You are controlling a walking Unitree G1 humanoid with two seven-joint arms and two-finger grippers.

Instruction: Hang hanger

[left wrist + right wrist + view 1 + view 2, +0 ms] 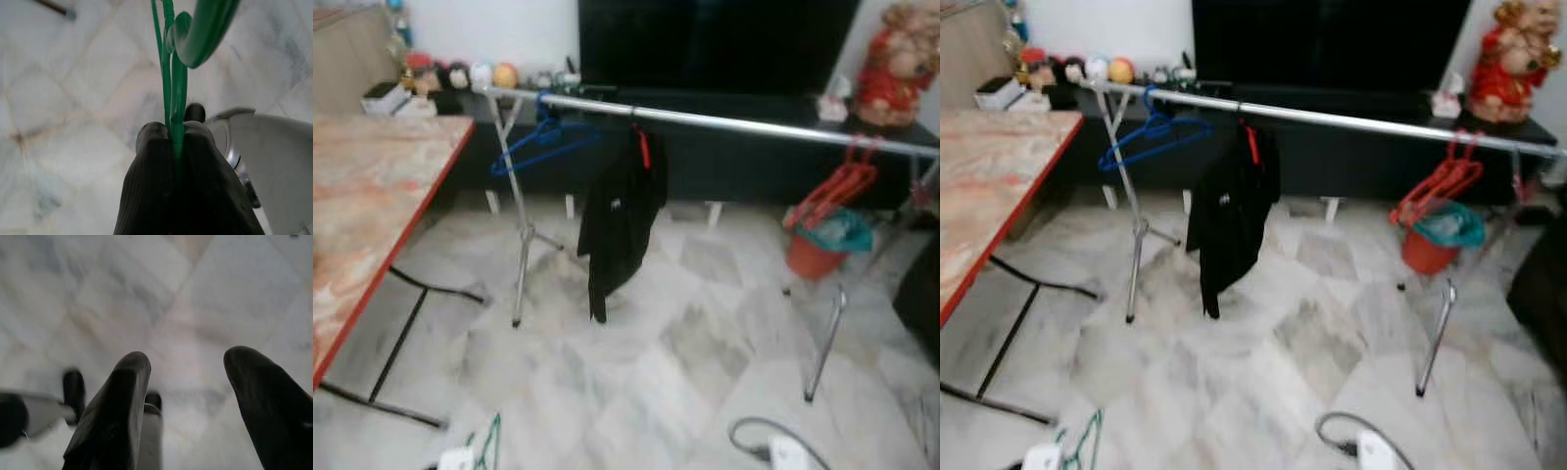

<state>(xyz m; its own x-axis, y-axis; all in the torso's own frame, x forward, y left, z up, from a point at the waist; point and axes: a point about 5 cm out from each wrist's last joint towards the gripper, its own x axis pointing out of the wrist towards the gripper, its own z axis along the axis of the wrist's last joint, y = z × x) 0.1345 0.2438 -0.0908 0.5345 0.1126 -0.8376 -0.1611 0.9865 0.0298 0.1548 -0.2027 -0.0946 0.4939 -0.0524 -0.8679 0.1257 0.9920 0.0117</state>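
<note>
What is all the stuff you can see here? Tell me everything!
green hanger: one, green, pinched in the left claw, low over the floor
clothes rail: one, silver, across the room on thin legs
blue hanger: one, blue, on the rail near its left end
black garment: one, black, hanging mid-rail on a red hanger
red hangers: a bunch, red, on the rail's right part
bucket: one, orange-red with teal inside, on the floor under the red hangers
table: one, marbled top with red edge, left side
figurine: one, red and tan, on the dark cabinet at right
left claw: shut on the green hanger
right claw: open, over bare floor
</note>
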